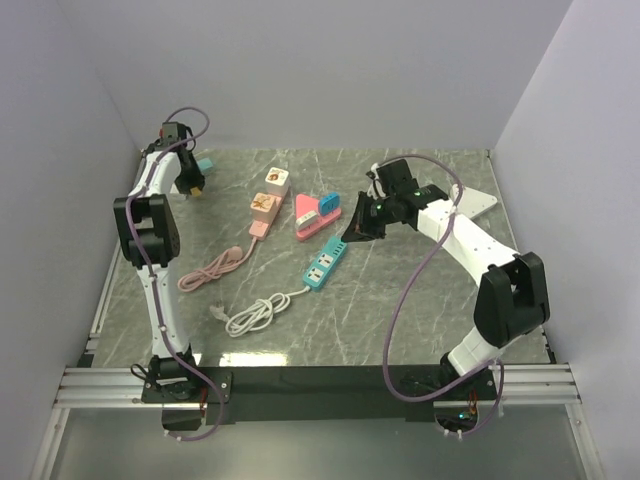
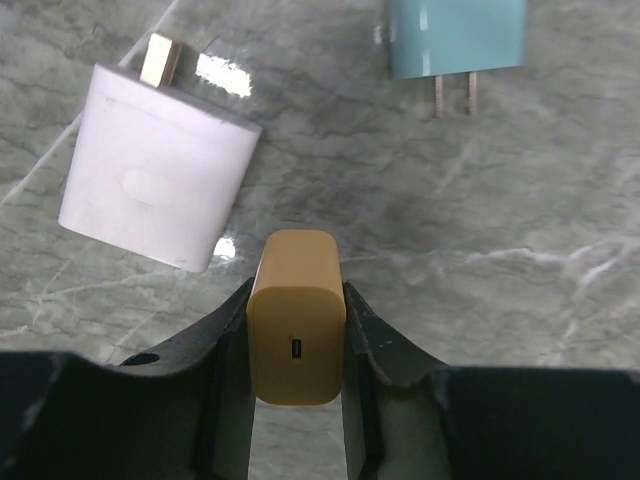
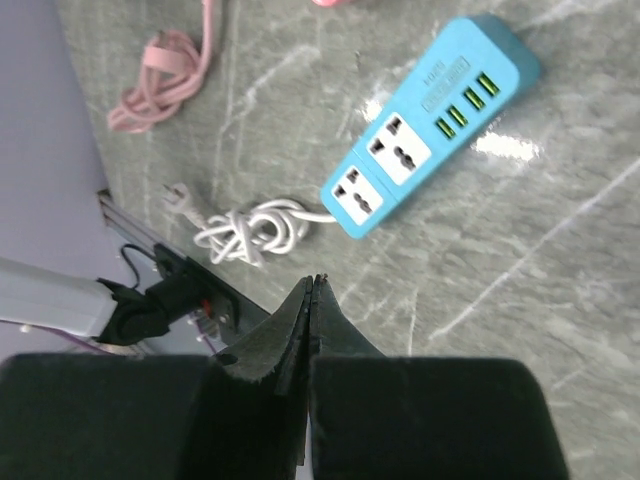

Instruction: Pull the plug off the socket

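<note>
Squeezing the plug (image 2: 296, 345) by its flat sides in my left gripper (image 2: 297, 292), I judge it light, rigid, slick; my right gripper (image 3: 311, 285) is clenched empty.

The left tool (image 2: 296, 292) grips a mustard-yellow plug (image 2: 296, 335) by its two sides, one black finger (image 2: 222, 335) pressed against each flank, and the plug's rounded end face with a small slot-shaped port is turned toward the camera. Beyond it on the grey-green marbled counter (image 2: 530, 250) lies a white adapter (image 2: 155, 180), tilted, with a brass-coloured prong (image 2: 160, 60) sticking out of its far edge. Well apart at the upper right lies a teal adapter (image 2: 455, 35), partly cut off by the frame, its two metal pins (image 2: 437, 97) pointing back toward the tool.
</note>
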Tool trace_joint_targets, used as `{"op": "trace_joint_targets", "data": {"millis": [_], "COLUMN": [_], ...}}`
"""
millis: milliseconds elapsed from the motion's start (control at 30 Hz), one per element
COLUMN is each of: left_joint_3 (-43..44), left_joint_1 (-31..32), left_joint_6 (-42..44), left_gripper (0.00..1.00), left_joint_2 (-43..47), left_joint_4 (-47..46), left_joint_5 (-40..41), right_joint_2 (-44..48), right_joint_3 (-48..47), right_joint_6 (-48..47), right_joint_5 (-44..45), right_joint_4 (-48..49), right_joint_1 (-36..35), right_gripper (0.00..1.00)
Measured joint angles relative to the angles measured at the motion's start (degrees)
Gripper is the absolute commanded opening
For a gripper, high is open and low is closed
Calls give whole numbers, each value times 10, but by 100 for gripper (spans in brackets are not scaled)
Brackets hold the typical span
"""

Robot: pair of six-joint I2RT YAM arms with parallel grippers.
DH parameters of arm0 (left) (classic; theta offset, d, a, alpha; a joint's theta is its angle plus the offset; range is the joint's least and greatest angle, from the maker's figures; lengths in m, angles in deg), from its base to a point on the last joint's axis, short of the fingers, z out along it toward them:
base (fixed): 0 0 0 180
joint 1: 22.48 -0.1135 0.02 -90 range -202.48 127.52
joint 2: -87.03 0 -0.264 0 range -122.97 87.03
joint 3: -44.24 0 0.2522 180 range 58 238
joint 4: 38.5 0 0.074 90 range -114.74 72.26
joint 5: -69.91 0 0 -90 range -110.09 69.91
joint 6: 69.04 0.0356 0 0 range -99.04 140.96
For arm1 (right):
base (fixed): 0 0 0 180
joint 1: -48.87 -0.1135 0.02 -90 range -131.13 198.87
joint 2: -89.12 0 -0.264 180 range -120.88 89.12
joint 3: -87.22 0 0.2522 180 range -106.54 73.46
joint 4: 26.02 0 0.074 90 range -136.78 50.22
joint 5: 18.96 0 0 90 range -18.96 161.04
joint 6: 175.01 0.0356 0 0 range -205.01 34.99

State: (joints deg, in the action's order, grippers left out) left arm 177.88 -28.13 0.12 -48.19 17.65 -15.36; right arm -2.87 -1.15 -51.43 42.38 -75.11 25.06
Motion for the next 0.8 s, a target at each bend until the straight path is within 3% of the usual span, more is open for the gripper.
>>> {"op": "trace_joint_targets", "data": {"millis": [67,167,200,233,267,300,367,433,533,567,800], "left_joint_3": [-12,-22,-23,-23,-23,-23,-23,-25,-46,-58,-144], "left_joint_1": [-4,-7,-9,-11,-12,-13,-15,-15,-16,-16,-17], "left_joint_6": [-1,-1,-2,-3,-6,-11,-14,-23,-29,-30,-52], "left_gripper": [2,24,39,47,55,78,96,100,100,99,99], "left_joint_2": [-1,0,0,-1,-1,-1,0,0,11,19,128], "left_joint_4": [-5,-17,-17,-17,-19,-21,-21,-22,-25,-25,-9], "left_joint_5": [0,0,0,0,-2,-5,-9,-11,-15,-16,-43], "right_joint_2": [2,3,3,3,3,2,-2,-13,-29,-33,-73], "right_joint_3": [0,1,1,1,1,0,-2,-13,-28,-32,-50], "right_joint_6": [-5,-13,-14,-16,-17,-17,-17,-15,-3,1,68], "right_joint_5": [11,31,39,47,60,71,105,139,179,190,253], "right_joint_4": [-12,-22,-25,-29,-33,-38,-50,-71,-86,-91,-105], "right_joint_1": [-6,-24,-31,-40,-50,-61,-84,-106,-132,-139,-174], "right_gripper": [0,0,1,5,16,22,35,44,73,78,81]}}
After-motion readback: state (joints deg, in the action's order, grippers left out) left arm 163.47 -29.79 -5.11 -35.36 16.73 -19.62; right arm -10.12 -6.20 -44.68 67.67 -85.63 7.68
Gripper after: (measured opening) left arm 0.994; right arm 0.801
